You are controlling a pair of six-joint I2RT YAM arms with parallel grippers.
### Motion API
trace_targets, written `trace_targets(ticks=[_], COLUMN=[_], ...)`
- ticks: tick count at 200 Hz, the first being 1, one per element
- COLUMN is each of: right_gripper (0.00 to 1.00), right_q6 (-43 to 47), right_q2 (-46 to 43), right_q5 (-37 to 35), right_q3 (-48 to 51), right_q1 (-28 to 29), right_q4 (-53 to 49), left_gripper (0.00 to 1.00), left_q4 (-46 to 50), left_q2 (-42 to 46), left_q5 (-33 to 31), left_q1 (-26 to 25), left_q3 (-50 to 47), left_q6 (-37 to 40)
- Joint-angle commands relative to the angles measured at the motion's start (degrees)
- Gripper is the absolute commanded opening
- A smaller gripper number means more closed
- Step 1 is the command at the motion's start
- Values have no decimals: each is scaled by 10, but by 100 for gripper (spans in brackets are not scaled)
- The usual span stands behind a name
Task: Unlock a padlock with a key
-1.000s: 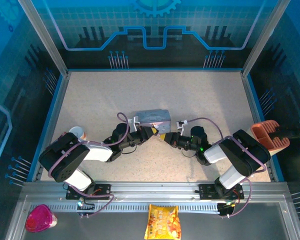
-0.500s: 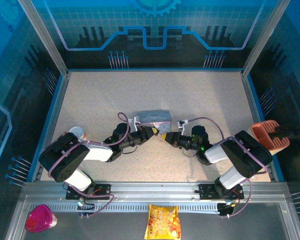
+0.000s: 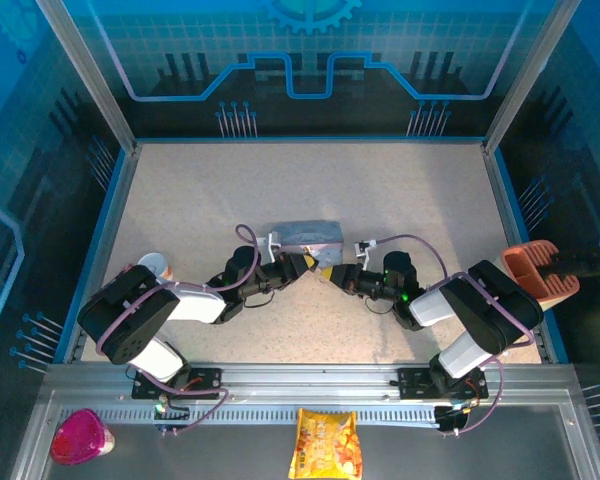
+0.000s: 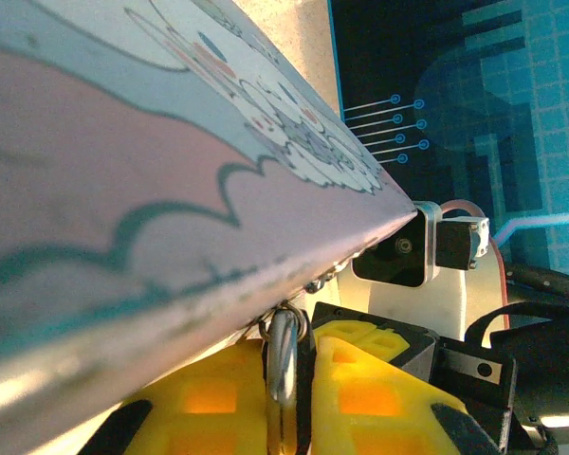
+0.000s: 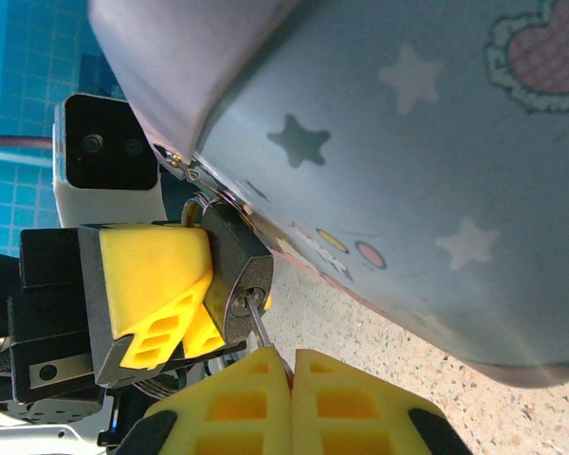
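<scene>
left end effector gripped the padlock where it hung at the latch of the tin, apparently to steady it with the keyhole turned toward the right end effector, which was closed on the key, tip in the keyhole, well above the bench.

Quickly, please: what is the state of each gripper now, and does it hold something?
Left gripper: closed, holding the padlock.
Right gripper: closed, holding the key, whose tip is in the padlock.
</scene>
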State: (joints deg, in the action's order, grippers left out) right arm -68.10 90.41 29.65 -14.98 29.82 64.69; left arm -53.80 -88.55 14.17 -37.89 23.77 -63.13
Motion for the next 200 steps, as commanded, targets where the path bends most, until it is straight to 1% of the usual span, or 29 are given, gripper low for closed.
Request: trace_targets(ticks=[1, 102, 162, 200], right_gripper=[0, 0, 0, 0], right_q6=[13, 19, 35, 36], right_q2=[-13, -39, -64, -70], right_q5=[-20, -25, -23, -19], right_q3=[-13, -12, -23, -20], right_q1=[-3, -8, -12, -28], right_q4=[10, -13, -58, -63], left_gripper=[0, 0, 0, 0], left_q4=[-51, -63, -64, -63], left_q2=[2, 0, 2, 6], left_q5=[100, 101, 107, 108], left_q1=[-36, -36, -36, -35], left_q3=[12, 7, 9, 8], left_q6=[15, 10, 9, 9])
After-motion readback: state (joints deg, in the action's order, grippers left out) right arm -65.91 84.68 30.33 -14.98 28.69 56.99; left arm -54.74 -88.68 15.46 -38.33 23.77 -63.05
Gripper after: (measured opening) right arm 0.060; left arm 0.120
